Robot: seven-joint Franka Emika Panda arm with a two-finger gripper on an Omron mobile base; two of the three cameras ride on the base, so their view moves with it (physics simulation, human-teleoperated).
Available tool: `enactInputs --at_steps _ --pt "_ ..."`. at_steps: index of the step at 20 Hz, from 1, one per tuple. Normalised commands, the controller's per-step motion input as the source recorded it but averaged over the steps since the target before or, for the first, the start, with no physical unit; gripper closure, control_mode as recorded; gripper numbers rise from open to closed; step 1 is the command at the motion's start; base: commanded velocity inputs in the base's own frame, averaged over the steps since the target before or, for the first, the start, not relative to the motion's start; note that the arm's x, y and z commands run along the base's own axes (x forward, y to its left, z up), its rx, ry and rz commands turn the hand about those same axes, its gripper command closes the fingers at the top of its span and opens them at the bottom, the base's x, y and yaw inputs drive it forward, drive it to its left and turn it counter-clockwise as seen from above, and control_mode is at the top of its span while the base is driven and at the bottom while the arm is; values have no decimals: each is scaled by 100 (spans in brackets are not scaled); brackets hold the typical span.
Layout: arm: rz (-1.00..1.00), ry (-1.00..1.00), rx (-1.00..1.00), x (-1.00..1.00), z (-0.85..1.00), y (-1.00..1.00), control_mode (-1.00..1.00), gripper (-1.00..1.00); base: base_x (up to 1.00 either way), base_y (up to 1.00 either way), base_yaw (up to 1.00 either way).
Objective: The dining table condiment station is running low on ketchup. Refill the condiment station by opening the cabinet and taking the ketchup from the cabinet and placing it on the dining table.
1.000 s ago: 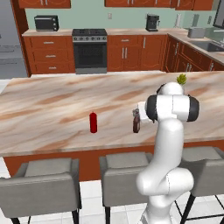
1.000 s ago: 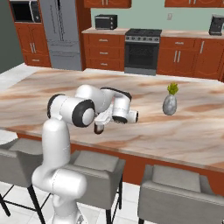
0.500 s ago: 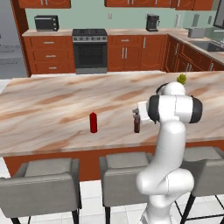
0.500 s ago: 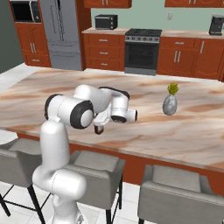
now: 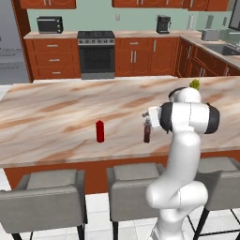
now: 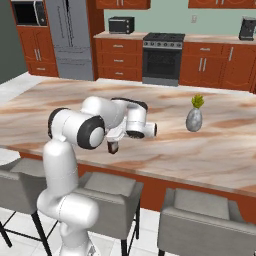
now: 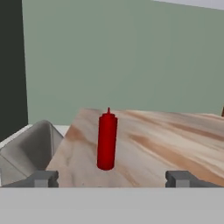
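Note:
The ketchup (image 5: 147, 132), a small dark brown bottle, stands upright on the dining table (image 5: 56, 117) near its front edge. My gripper (image 5: 147, 123) is at the bottle's top, reaching left from the arm. From the right base view the ketchup (image 6: 113, 147) pokes out just under the gripper (image 6: 113, 143). In the hand view the gripper (image 7: 112, 178) is open, its fingertips (image 7: 43, 178) far apart with nothing showing between them. Only the lower edges of the wall cabinets (image 5: 140, 3) show at the back, and I cannot tell which is the cabinet.
A bright red bottle (image 5: 100, 131) stands on the table to the ketchup's left, straight ahead in the hand view (image 7: 107, 140). A grey vase with a plant (image 6: 194, 116) sits further right. Grey stools (image 5: 44, 197) line the near edge. Stove (image 5: 96, 54) and base cabinets are behind.
The jaws have gone from shut on the ketchup to wide open. The bottle stays standing on the table and the arm has hardly moved.

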Motion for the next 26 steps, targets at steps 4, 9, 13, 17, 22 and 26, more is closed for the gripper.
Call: enactInputs --at_steps 4,9,13,17,22,26 --pt "0 0 -2 -27 44 -1 -100 -100 0 0 0" --pt "0 0 0 -48 50 0 -100 -100 0 0 0" --pt "-1 0 0 -61 50 0 -100 -100 0 0 0" --pt "-5 3 0 -69 53 0 -100 -100 0 0 0" --pt "-7 6 -5 -71 60 0 -100 -100 0 0 0" --pt "-10 4 -12 -80 59 5 -100 -100 0 0 0"
